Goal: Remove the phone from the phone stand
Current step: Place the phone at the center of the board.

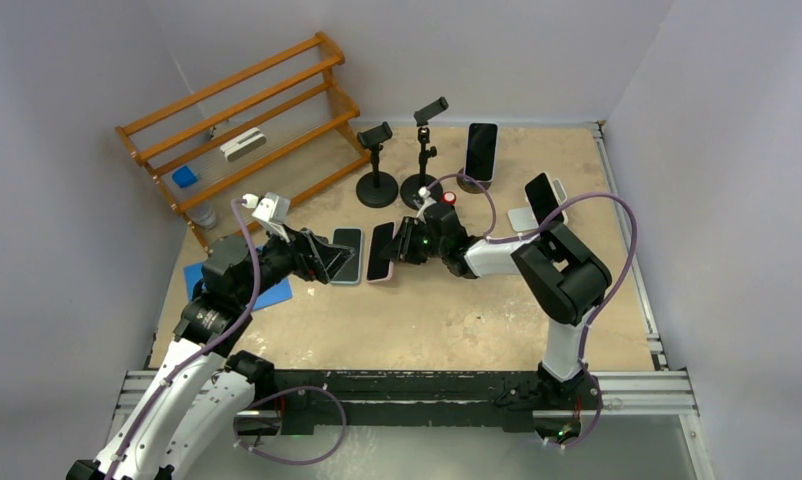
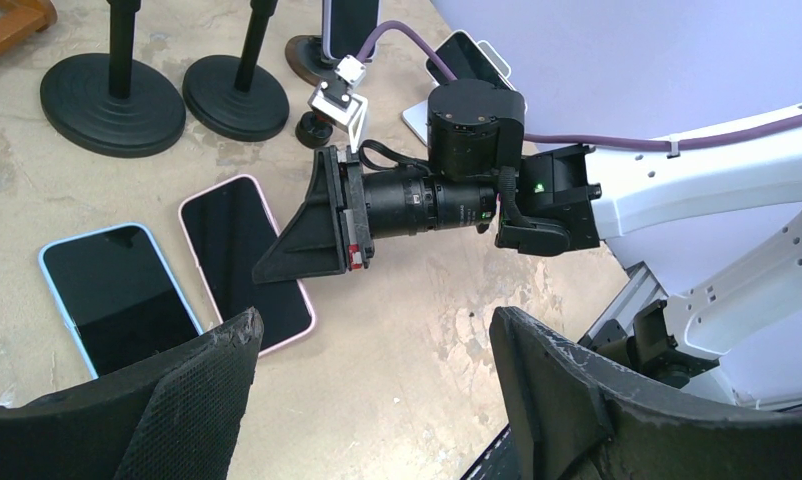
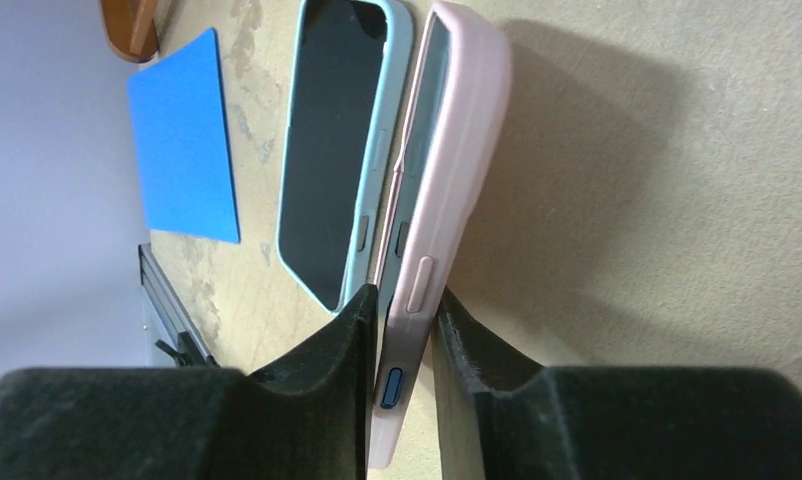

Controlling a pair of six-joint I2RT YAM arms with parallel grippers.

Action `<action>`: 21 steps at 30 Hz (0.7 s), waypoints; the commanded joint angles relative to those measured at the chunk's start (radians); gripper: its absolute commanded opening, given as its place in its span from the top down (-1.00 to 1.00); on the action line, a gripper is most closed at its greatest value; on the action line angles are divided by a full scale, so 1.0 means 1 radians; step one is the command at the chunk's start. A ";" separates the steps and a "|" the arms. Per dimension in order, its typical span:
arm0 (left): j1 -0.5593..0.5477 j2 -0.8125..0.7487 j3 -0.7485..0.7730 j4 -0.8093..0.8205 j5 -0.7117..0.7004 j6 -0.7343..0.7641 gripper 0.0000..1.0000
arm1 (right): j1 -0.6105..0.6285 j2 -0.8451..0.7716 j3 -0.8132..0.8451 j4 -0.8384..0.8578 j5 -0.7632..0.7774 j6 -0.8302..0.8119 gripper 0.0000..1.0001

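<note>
The left arm reaches from the near left corner toward the middle of the table (image 1: 457, 320), its forearm passing above the blue mat (image 1: 277, 292). The left gripper (image 1: 327, 258) is held well up with its fingers spread wide apart and nothing between them, just at the left of the light-blue phone (image 1: 347, 256), which lies flat with the screen up.

Just beside it, on the right, is the pink phone (image 1: 380, 252), down on the table and well apart from the black stands (image 1: 377, 186) behind it. The right gripper (image 1: 402, 242) is at the right long edge of this phone. The right arm rises from its base, bends at the elbow and stretches its forearm to the left, low and almost level with the table.

The right wrist view shows the grip most closely. The two fingers (image 3: 357, 330) stand close together on both faces of the pink phone, at the long side with the buttons, and the phone appears tilted up on its long edge. Whether they press firmly I cannot tell.

The left wrist view shows the right gripper from the side, lying low, with its dark finger over the right edge of the pink phone. In this view the phone looks nearly flat. The top view shows both arms whole, and also the wooden rack (image 1: 247, 120) at the far left.
</note>
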 commanded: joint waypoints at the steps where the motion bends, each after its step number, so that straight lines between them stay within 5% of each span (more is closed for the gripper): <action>1: 0.002 -0.001 0.039 0.029 0.017 0.009 -0.64 | -0.004 0.012 0.036 -0.001 0.018 -0.021 0.42; 21: 0.002 0.003 0.039 0.030 0.016 0.010 -0.64 | -0.016 -0.041 -0.012 -0.062 0.116 -0.086 0.18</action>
